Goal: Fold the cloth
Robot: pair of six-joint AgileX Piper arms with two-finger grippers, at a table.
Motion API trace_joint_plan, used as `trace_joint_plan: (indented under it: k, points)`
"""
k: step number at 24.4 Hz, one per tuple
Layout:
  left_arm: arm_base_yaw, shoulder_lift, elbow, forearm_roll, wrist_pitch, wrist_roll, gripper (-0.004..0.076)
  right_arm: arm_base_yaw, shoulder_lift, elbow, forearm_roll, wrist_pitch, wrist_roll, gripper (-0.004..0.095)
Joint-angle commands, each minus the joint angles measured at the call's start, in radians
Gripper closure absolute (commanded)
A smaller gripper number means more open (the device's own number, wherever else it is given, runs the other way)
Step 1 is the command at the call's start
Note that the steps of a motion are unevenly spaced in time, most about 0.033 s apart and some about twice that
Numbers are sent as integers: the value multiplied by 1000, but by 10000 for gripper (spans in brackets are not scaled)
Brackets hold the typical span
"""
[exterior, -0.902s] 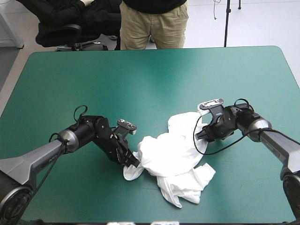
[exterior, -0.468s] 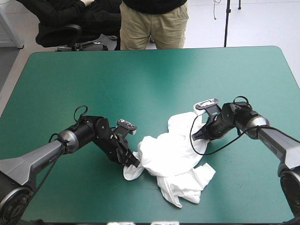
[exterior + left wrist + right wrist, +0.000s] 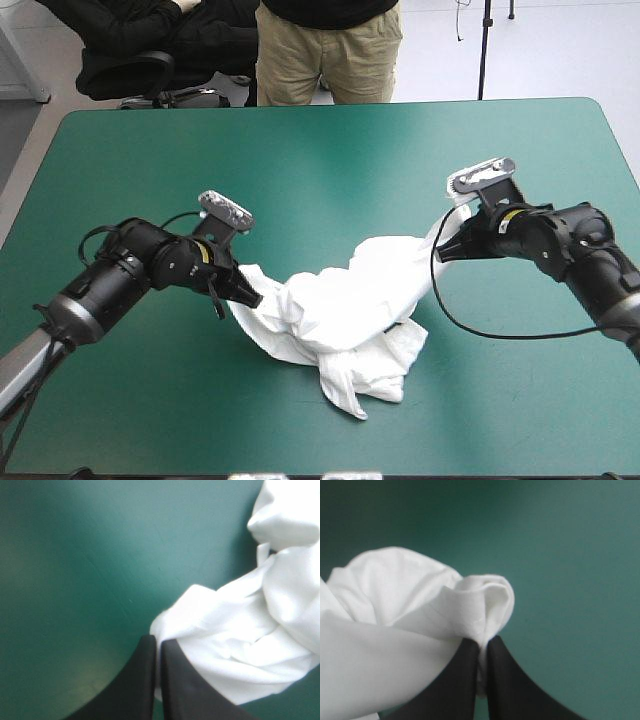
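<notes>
Teal-green desk (image 3: 300,150), matte, with only the garment on it. The T-shirt (image 3: 340,305) sits a little toward 5 o'clock of desk centre. It is a crumpled white band strung between the two arms, with its slack bunched on the cover at the band's 6 o'clock.

Left pincer (image 3: 250,296): all but closed, nipping the band's 9 o'clock end. Its wrist view shows white cloth caught between the black tips.

Right pincer (image 3: 446,250): likewise clamped thin on the 2 o'clock end, with a rolled, stitched edge at the tips. This may be a hem or a sleeve cuff; the view is too close to say.

Handling, as judged: light, soft and limp, with no stiffness. It should sag wherever unsupported and drape under its own weight. It is not fragile, though thin layers could slip from a shallow pinch. The best holds are probably seamed edges or corners, such as shoulders or hem, taken well apart so the cloth spreads flat.

Containers: none in view.
</notes>
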Motion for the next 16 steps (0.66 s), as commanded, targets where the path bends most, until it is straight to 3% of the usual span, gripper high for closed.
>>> trace_joint_plan:
  k: [1, 10, 16]
  points:
    - [-1, -76, -156, 101, -2, -31, 741, -2, -89, -124, -15, -29, -24, 925]
    - [-1, -135, -637, 362, 32, -49, 741, -2, -170, -495, -5, 2, -127, 925]
    - [-1, -137, -1127, 347, -27, 62, 741, -2, -177, -898, 79, 95, -274, 925]
